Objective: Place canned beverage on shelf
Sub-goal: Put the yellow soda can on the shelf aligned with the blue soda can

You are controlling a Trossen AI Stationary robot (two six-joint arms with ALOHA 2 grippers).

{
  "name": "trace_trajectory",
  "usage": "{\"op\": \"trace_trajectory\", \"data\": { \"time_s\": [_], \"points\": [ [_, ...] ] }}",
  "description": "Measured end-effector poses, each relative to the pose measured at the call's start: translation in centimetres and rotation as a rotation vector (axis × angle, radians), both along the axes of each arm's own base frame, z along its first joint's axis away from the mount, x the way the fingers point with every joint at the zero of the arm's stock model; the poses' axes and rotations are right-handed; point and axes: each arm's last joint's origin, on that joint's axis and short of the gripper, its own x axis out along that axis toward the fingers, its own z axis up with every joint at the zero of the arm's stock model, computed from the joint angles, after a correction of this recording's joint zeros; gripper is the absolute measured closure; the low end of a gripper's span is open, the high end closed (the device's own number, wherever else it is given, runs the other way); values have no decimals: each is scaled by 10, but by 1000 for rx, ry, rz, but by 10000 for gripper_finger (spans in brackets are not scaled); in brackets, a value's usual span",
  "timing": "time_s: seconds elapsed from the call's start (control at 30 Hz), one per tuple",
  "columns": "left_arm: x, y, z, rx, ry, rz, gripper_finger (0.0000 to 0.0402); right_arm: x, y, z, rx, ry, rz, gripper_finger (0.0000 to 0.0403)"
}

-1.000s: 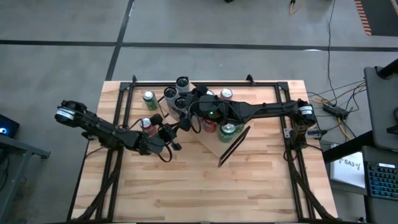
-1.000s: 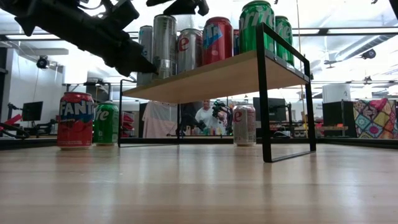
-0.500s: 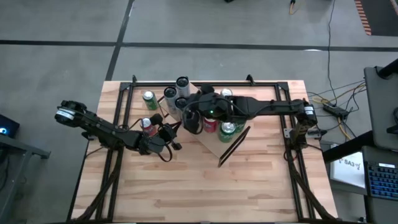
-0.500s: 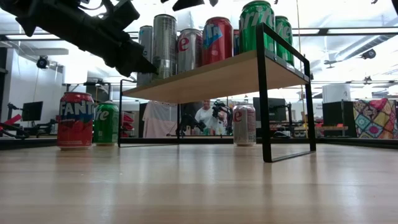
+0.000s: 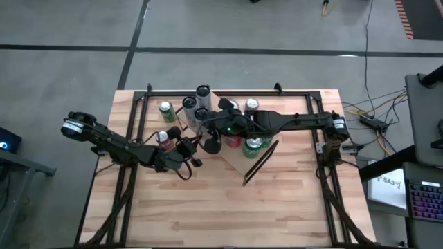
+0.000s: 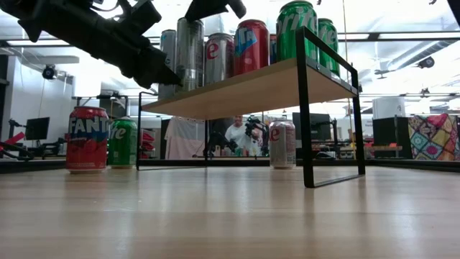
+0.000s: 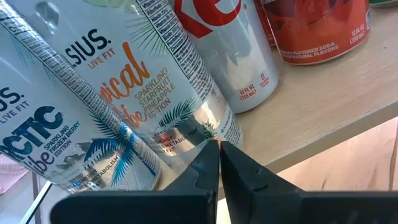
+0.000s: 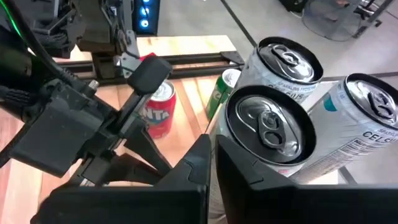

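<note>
- Standing over the shelf [image 6: 244,90], the right gripper [image 5: 212,145] hangs just above the near-left end of the can row, its fingers [image 8: 208,158] pinched together with nothing between them
- The left gripper [image 5: 194,153] sits low beside the shelf's left end, fingers [image 7: 219,165] pressed shut and empty, their tips close to a tall silver can [image 7: 174,93] at the shelf edge
- On the shelf board stand several cans in a row: tall silver ones [image 6: 190,52] at the left, a silver can with a red letter [image 6: 218,57], a red can [image 6: 251,46], and two green cans [image 6: 296,25] at the right end
- From the right wrist, three silver can tops [image 8: 270,127] show packed together, touching or nearly so
- A red Fanta can [image 6: 87,139] stands on the table left of the shelf, with a green can [image 6: 123,142] just beside it
- Another silver can [image 6: 282,144] stands on the table behind the shelf
- From above, the left arm reaches in from the table's left edge, and the right arm stretches across from the right side over the shelf
- A person [image 6: 236,135] shows in the room far behind the table [image 6: 230,216]
</note>
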Motion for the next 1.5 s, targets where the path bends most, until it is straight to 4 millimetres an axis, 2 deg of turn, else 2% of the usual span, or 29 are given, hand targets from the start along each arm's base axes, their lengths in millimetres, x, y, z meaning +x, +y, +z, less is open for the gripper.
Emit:
{"op": "trace_trajectory", "data": {
  "time_s": [1.1,1.5],
  "points": [
    [0,0,0,-6,-7,1,401,0,-3,-1,-108,33,-41,390],
    [0,-1,0,7,6,-7,401,-5,-3,9,-94,-12,-51,390]
  ]
}}
